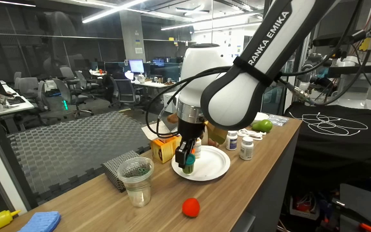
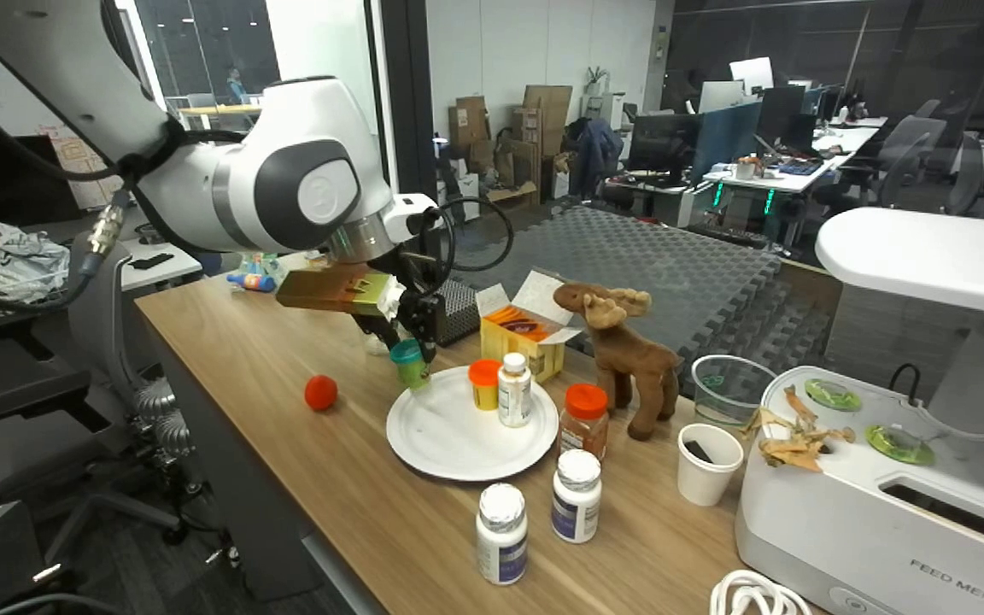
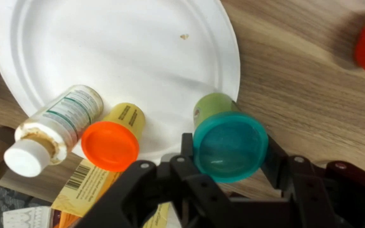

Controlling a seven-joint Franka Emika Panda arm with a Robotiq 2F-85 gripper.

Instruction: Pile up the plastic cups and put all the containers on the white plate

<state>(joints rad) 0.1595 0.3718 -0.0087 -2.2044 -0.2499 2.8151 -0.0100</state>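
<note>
Right now the gripper [image 3: 230, 148] is closed around a green tub [image 3: 213, 106] at its teal lid, a finger on each side, and holds it over the rim of the white plate [image 3: 122, 57]; whether the base touches the plate, I cannot tell. Side by side on the plate stand a yellow tub [image 2: 484, 397], orange-lidded, and a white bottle [image 3: 74, 110], capped and stained brown at the neck.

Just off the plate, on the wooden table [image 2: 355, 478], a jar [image 2: 584, 431] with a red-orange lid shows reddish-brown contents through its wall. Nearby, a pill bottle [image 2: 502, 542] and its near twin [image 2: 576, 508] stand upright, both capped.

Farther along, a paper cup [image 2: 705, 470] holds something dark; behind it is a clear plastic cup [image 2: 727, 389], partly hidden. On the plate's opposite side, another clear cup [image 1: 137, 185] shows several rim lines; how many are nested, I cannot tell. An open yellow box [image 2: 550, 360] beside the plate contains orange packets [image 2: 516, 319].
</note>
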